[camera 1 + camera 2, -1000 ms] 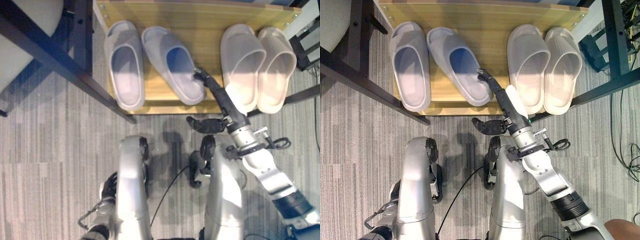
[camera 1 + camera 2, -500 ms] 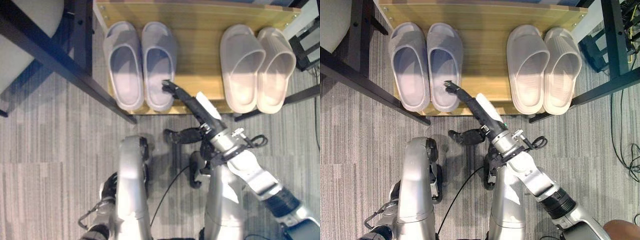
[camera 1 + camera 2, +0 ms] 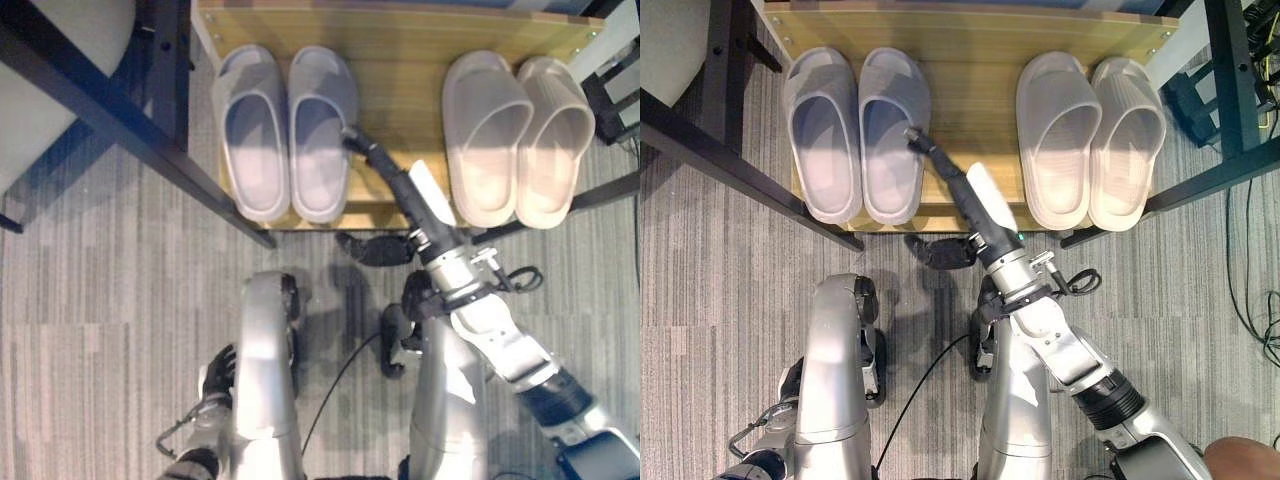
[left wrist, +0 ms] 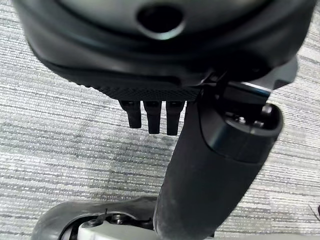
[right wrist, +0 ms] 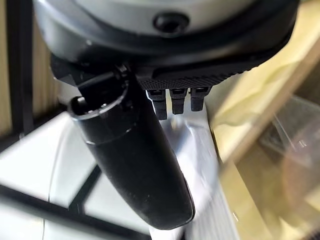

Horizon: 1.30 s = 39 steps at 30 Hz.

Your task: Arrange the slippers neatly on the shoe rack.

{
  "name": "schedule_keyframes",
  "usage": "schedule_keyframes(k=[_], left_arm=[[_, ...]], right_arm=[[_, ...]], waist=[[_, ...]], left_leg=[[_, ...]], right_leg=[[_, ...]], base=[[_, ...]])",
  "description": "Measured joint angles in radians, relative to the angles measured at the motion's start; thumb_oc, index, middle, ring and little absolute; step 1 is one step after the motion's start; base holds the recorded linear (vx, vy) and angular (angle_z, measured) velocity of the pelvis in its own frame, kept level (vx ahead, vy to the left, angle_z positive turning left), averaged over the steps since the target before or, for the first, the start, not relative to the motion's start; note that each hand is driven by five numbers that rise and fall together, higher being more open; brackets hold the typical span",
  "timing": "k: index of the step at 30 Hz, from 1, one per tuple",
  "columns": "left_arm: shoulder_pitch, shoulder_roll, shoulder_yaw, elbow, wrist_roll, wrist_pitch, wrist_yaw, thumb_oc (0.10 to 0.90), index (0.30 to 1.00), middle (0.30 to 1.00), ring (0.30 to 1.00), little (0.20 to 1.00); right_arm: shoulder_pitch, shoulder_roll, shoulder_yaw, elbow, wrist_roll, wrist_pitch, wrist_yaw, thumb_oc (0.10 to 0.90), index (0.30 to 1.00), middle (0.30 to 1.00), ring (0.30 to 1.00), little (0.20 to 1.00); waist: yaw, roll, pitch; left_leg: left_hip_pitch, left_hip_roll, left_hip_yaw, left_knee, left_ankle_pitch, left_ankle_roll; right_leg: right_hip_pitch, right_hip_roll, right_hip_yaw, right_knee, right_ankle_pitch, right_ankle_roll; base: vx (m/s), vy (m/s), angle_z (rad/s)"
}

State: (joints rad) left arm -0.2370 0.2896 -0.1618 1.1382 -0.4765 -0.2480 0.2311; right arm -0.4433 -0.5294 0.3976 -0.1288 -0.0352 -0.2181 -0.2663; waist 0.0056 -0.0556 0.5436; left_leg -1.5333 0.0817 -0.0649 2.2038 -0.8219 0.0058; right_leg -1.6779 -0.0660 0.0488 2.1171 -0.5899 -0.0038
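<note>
Two grey slippers (image 3: 250,130) (image 3: 320,125) lie side by side, toes away from me, at the left end of the wooden shoe rack (image 3: 400,40). Two beige slippers (image 3: 487,130) (image 3: 555,130) lie paired at its right end. My right hand (image 3: 975,200) reaches over the rack's front edge, open, fingers straight. Its fingertips (image 3: 353,139) hover just above the right side of the inner grey slipper (image 3: 892,125). The right wrist view has the fingers (image 5: 172,102) over pale slipper and wood. My left hand (image 4: 150,65) hangs idle and relaxed above the carpet.
A black frame bar (image 3: 110,115) slants across the floor left of the rack, close to the outer grey slipper. Another black bar (image 3: 1200,175) and cables (image 3: 1250,300) lie at the right. Striped grey carpet (image 3: 100,300) spreads in front of the rack.
The inner grey slipper, tilted a second ago, has swung straight against its partner. My right hand swept left with it, then moved from its heel up along its right side.
</note>
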Motion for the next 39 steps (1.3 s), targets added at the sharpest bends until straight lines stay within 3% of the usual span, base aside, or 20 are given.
schedule_keyframes(k=[7,10,13,15,18,19,24,27,31,32,35,37,39], left_arm=[[-0.032,-0.004,0.012,-0.008,0.024,-0.016,0.001,0.800,0.900,0.900,0.900,0.900],[-0.110,-0.010,0.079,-0.004,0.028,-0.021,0.009,0.800,0.900,0.900,0.900,0.900],[-0.133,-0.011,0.127,-0.053,0.004,-0.048,0.029,0.800,0.900,0.900,0.900,0.900],[-0.139,-0.010,0.130,-0.090,-0.030,-0.060,0.029,0.800,0.900,0.900,0.900,0.900],[-0.128,-0.021,0.133,-0.108,-0.031,-0.082,0.027,0.800,0.900,0.900,0.900,0.900],[-0.110,-0.032,0.139,-0.114,-0.036,-0.092,0.026,0.800,0.900,0.900,0.900,0.900],[-0.066,-0.038,0.128,-0.079,-0.059,-0.101,0.021,0.800,0.900,0.900,0.900,0.900],[-0.016,-0.039,0.154,-0.030,-0.061,-0.100,0.011,0.800,0.900,0.900,0.900,0.900],[0.043,-0.036,0.161,-0.028,-0.059,-0.096,-0.004,0.800,0.900,0.900,0.900,0.900],[0.052,-0.039,0.157,-0.027,-0.058,-0.081,-0.008,0.800,0.900,0.900,0.900,0.900],[0.069,-0.032,0.083,-0.024,0.005,-0.068,-0.024,0.800,0.900,0.900,0.900,0.900],[0.088,-0.025,0.026,-0.031,0.085,-0.069,-0.003,0.800,0.900,0.900,0.900,0.900],[0.109,-0.018,-0.033,-0.047,0.215,-0.048,-0.007,0.800,0.900,0.900,0.900,0.900]], right_arm=[[0.111,-0.016,-0.093,-0.033,0.000,-0.093,-0.027,0.800,0.900,0.900,0.900,0.900],[0.217,0.000,-0.153,-0.029,0.008,-0.117,-0.044,0.800,0.900,0.900,0.900,0.900],[0.286,0.048,-0.150,0.002,0.132,-0.131,-0.025,0.800,0.900,0.900,0.900,0.900],[0.292,0.085,-0.144,0.065,0.209,-0.137,-0.006,0.800,0.900,0.900,0.900,0.900],[0.302,0.094,-0.136,0.126,0.245,-0.132,-0.003,0.800,0.900,0.900,0.900,0.900],[0.322,0.093,-0.136,0.127,0.243,-0.132,-0.001,0.800,0.900,0.900,0.900,0.900],[0.285,0.079,-0.094,0.141,0.190,-0.139,0.023,0.800,0.900,0.900,0.900,0.900],[0.301,0.097,-0.058,0.260,0.154,-0.150,0.050,0.800,0.900,0.900,0.900,0.900],[0.363,0.105,-0.064,0.386,0.154,-0.140,0.057,0.800,0.900,0.900,0.900,0.900],[0.371,0.123,-0.076,0.466,0.156,-0.130,0.062,0.800,0.900,0.900,0.900,0.900],[0.447,0.193,-0.125,0.632,0.223,-0.086,0.085,0.800,0.900,0.900,0.900,0.900],[0.473,0.217,-0.142,0.679,0.272,-0.089,0.107,0.800,0.900,0.900,0.900,0.900],[0.460,0.306,-0.215,0.858,0.360,-0.094,0.123,0.800,0.900,0.900,0.900,0.900]], waist=[[0.010,0.000,0.000],[0.016,0.002,-0.002],[0.003,0.009,-0.012],[0.006,0.022,-0.031],[0.022,0.029,-0.101],[0.030,0.032,-0.134],[0.028,0.016,-0.178],[0.027,-0.016,-0.212],[0.026,-0.024,-0.232],[0.024,-0.029,-0.233],[0.023,-0.030,-0.241],[0.020,-0.031,-0.259],[0.011,-0.032,-0.262]], left_leg=[[0.000,-0.001,0.008,-0.010,-0.005,-0.013],[0.003,-0.001,0.004,-0.142,0.046,-0.029],[0.034,-0.008,0.004,-0.311,0.121,-0.036],[0.051,-0.008,-0.003,-0.414,0.160,-0.042],[0.091,-0.010,-0.015,-0.568,0.216,-0.055],[0.118,-0.006,-0.017,-0.621,0.233,-0.049],[0.283,0.004,-0.021,-0.826,0.303,-0.055],[0.440,0.003,0.002,-1.011,0.371,-0.055],[0.576,-0.005,0.017,-1.162,0.423,-0.047],[0.636,-0.017,0.021,-1.251,0.465,-0.048],[0.838,-0.039,0.028,-1.524,0.583,-0.048],[0.897,-0.039,0.029,-1.597,0.610,-0.048],[1.030,-0.035,0.041,-1.730,0.665,-0.054]], right_leg=[[-0.012,0.002,0.014,0.001,-0.006,0.000],[0.013,-0.014,-0.013,-0.129,0.023,-0.012],[0.070,-0.030,-0.039,-0.283,0.062,-0.025],[0.102,-0.043,-0.069,-0.387,0.083,-0.055],[0.159,-0.038,-0.098,-0.538,0.128,-0.047],[0.194,-0.045,-0.114,-0.593,0.140,-0.059],[0.377,-0.034,-0.145,-0.803,0.196,-0.056],[0.531,-0.029,-0.141,-0.977,0.251,-0.041],[0.667,-0.031,-0.143,-1.122,0.296,-0.027],[0.728,-0.038,-0.144,-1.200,0.322,-0.008],[0.925,-0.055,-0.169,-1.438,0.417,-0.001],[0.982,-0.053,-0.174,-1.504,0.433,0.014],[1.103,-0.051,-0.196,-1.621,0.475,0.028]], base=[[-0.03,-0.004,0.00],[-0.15,0.013,-0.01],[-0.09,0.064,0.14],[-0.15,0.092,0.04],[-0.16,0.042,0.03],[-0.16,0.046,0.02],[-0.10,0.018,0.03],[0.00,0.005,0.03],[0.01,-0.014,0.07],[-0.01,-0.070,0.18],[0.03,-0.025,0.23],[0.12,-0.021,0.05],[0.11,-0.037,-0.03]])
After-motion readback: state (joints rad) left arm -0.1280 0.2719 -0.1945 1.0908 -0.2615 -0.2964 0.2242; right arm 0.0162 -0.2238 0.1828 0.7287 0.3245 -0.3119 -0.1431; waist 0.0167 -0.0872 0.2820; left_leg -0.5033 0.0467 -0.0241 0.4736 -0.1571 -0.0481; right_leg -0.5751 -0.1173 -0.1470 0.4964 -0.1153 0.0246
